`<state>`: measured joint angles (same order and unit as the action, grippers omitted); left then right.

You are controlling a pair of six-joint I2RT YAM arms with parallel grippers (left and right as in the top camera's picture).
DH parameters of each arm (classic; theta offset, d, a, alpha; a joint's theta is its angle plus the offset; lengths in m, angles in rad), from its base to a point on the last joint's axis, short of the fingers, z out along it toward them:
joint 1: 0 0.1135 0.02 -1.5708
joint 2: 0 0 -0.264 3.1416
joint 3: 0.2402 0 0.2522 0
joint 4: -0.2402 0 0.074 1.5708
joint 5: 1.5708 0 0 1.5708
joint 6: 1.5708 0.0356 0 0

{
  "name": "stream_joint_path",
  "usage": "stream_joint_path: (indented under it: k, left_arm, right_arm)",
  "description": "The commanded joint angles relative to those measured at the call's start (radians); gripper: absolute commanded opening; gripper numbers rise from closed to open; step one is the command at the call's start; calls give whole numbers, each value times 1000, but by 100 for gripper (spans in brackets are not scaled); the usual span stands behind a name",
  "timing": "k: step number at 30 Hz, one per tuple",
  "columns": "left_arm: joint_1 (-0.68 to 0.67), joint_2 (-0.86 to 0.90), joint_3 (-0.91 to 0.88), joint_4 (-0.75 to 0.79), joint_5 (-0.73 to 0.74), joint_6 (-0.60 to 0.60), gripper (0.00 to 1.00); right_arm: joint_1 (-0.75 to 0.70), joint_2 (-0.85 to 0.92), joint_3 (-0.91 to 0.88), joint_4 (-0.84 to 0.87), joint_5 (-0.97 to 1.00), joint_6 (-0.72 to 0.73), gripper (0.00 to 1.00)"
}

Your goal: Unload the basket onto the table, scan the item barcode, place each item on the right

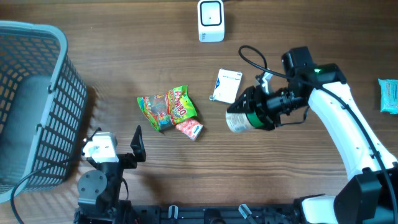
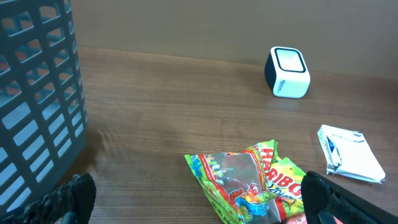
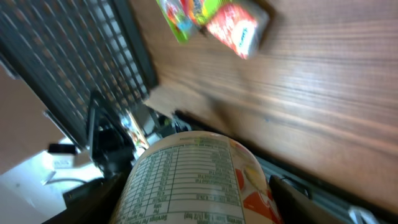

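My right gripper (image 1: pixel 254 114) is shut on a round tub (image 1: pixel 238 121) with a white nutrition label and orange print, held on its side above the table right of centre. In the right wrist view the tub (image 3: pixel 194 180) fills the lower middle, with a dark finger (image 3: pixel 297 198) against each side. I cannot make out a barcode on it. The white scanner (image 1: pixel 211 20) stands at the table's far edge, and the scanner (image 2: pixel 287 72) also shows in the left wrist view. My left gripper (image 1: pixel 122 153) stands open and empty near the front left.
A grey slatted basket (image 1: pixel 37 93) fills the left side. A green Haribo bag (image 1: pixel 165 106) and a small red packet (image 1: pixel 189 129) lie mid-table. A white packet (image 1: pixel 227 85) lies just behind the tub. A teal packet (image 1: pixel 388 94) sits at the right edge.
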<state>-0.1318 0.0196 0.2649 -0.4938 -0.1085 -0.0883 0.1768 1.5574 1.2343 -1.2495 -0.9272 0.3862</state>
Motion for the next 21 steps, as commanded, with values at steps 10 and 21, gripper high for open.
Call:
stream_joint_path:
  k: [10,21]
  left_arm:
    - [-5,-5,-7,2,-16,-6,100]
    - [-5,-5,-7,2,-16,-6,100]
  right_arm:
    - [0,-470,2,-262,523,30,60]
    - [0,-687,-232,438,962,254,59]
